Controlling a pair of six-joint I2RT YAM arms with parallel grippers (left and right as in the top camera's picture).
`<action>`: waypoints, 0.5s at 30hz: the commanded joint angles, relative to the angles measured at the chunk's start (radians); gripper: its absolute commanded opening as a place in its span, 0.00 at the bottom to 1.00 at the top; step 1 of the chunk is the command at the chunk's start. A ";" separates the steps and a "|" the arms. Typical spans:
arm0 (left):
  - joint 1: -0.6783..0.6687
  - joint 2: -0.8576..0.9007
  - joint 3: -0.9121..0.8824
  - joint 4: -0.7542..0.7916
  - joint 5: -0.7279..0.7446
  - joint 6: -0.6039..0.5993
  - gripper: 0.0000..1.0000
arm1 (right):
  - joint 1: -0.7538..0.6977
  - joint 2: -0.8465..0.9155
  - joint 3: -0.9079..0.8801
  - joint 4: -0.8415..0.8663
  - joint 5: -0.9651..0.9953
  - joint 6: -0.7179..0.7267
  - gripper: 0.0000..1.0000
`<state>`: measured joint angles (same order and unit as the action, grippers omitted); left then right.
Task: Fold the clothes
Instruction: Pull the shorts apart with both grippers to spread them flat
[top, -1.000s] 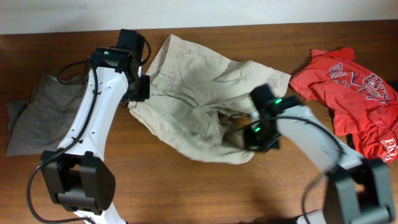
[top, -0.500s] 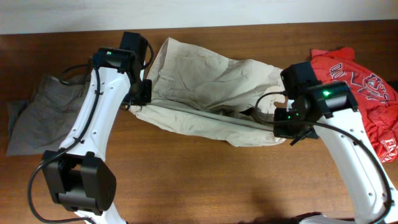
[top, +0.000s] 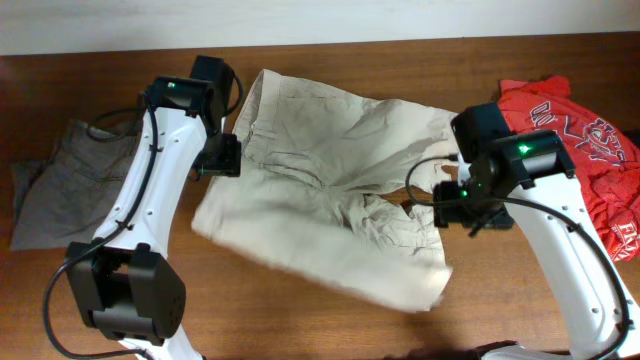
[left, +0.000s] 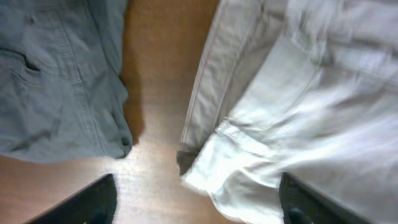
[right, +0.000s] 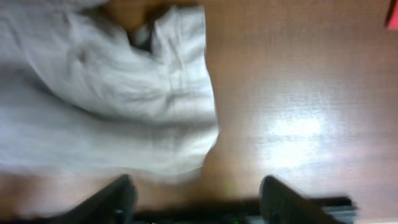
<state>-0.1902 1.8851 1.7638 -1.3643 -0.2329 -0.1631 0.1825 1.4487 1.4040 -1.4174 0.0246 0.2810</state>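
The clothes, pale beige shorts (top: 320, 200), lie loosely spread and wrinkled across the middle of the table, blurred along their near edge. My left gripper (top: 218, 160) hovers over their left edge, open. In the left wrist view the fingers (left: 93, 202) stand wide apart, with a corner of the shorts (left: 298, 112) lying loose between them. My right gripper (top: 445, 215) hangs at the shorts' right edge, also open. In its wrist view, the cloth (right: 112, 106) sits ahead of the left fingertip (right: 115, 199), and nothing is clamped.
Darker grey-olive shorts (top: 60, 190) lie at the left, close to the left arm, and show in the left wrist view (left: 56, 81). A red T-shirt (top: 580, 150) lies at the right behind the right arm. Bare brown table (top: 280, 325) runs along the front.
Both grippers opened and let go of the shorts. The edge stretched taut between them dropped, and the cloth fell open toward the front of the table.
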 joint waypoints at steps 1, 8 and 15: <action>0.004 -0.001 0.005 0.030 -0.037 -0.001 0.93 | -0.006 0.000 -0.007 0.069 0.020 0.013 0.79; 0.003 0.000 0.004 0.122 0.027 0.001 0.96 | -0.006 0.080 -0.007 0.155 -0.020 0.015 0.81; 0.003 0.021 0.004 0.286 0.209 0.168 0.62 | -0.006 0.274 -0.007 0.297 -0.032 0.015 0.74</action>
<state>-0.1890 1.8858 1.7638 -1.1156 -0.1471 -0.1043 0.1825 1.6608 1.4040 -1.1538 0.0006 0.2890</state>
